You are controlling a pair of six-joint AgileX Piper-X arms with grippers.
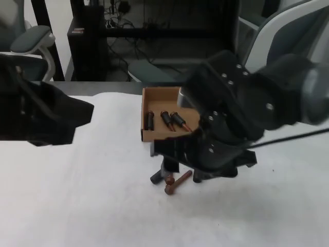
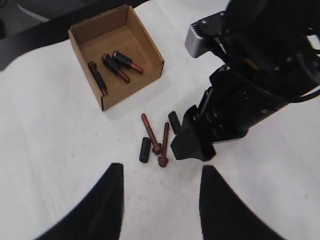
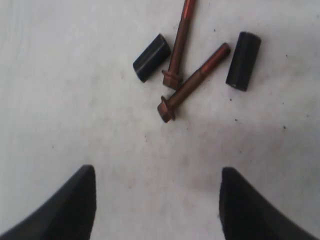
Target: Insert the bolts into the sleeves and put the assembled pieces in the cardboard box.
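Jaws spread, the right end effector (image 3: 157,205) hangs above two loose copper-coloured bolts (image 3: 194,80) whose heads lie close together on the white-covered bench (image 1: 77,206), with a black sleeve (image 3: 151,57) on one side and a second sleeve (image 3: 243,61) on the other. The left end effector (image 2: 160,205) is likewise open, farther off. Near the loose parts, the cardboard box (image 2: 135,87) holds three assembled pieces (image 2: 116,68).
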